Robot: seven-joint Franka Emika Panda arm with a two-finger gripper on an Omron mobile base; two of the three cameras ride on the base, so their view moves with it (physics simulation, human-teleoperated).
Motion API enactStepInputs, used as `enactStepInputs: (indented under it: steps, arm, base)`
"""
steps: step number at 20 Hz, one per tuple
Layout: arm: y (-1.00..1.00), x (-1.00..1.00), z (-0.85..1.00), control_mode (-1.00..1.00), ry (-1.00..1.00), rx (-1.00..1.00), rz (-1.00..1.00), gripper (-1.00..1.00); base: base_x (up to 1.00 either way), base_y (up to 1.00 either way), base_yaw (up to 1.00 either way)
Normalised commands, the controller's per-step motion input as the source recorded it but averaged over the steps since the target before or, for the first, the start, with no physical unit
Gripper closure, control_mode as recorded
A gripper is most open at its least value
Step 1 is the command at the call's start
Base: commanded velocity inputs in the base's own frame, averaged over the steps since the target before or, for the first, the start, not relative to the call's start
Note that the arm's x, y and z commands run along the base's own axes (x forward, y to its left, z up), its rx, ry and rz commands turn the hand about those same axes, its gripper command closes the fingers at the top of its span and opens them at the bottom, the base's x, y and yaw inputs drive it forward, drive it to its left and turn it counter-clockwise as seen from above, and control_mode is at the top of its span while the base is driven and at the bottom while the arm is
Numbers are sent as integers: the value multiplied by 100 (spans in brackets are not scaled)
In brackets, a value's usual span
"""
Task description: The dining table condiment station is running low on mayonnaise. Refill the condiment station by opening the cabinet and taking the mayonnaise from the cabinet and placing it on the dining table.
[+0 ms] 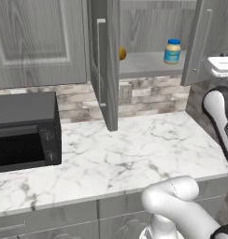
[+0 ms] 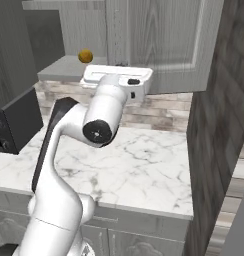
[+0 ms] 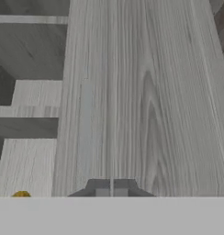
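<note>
Up at the cabinet, both doors stand swung out, and the gripper sits with its two fingertips pressed together, holding nothing, against the outer face of the right-hand door. By my judgement the opening step is about finished and the reach for the jar comes next.

To do that well, the hand should back off the door panel, spread its fingers wide, then swing left round the door's free edge into the opening, staying level with the shelf. The mayonnaise stands upright near the right end of that shelf, close to the right door, so the approach has little room on that side. A straight, level entry from the front should avoid clipping the door. Grip the pale body below the blue lid, not the lid itself.

A round orange item lies at the shelf's left end, well apart from the jar, partly hidden by the left door.

The jar's teal label is too small to read; no other writing shows.
</note>
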Motion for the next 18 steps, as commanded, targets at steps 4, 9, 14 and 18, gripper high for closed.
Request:
enactStepInputs:
  steps: [4, 9, 14, 18]
  arm:
    - [7, -28, -27, -100, 9, -6, 0, -100]
    - [89, 32, -8, -100, 17, -32, -16, -100]
    - [87, 12, 13, -100, 4, -40, -15, -100]
    - [83, 79, -2, -100, 21, -44, -29, -100]
  base:
    - [0, 0, 0]
    - [0, 0, 0]
    - [0, 0, 0]
    - [0, 0, 0]
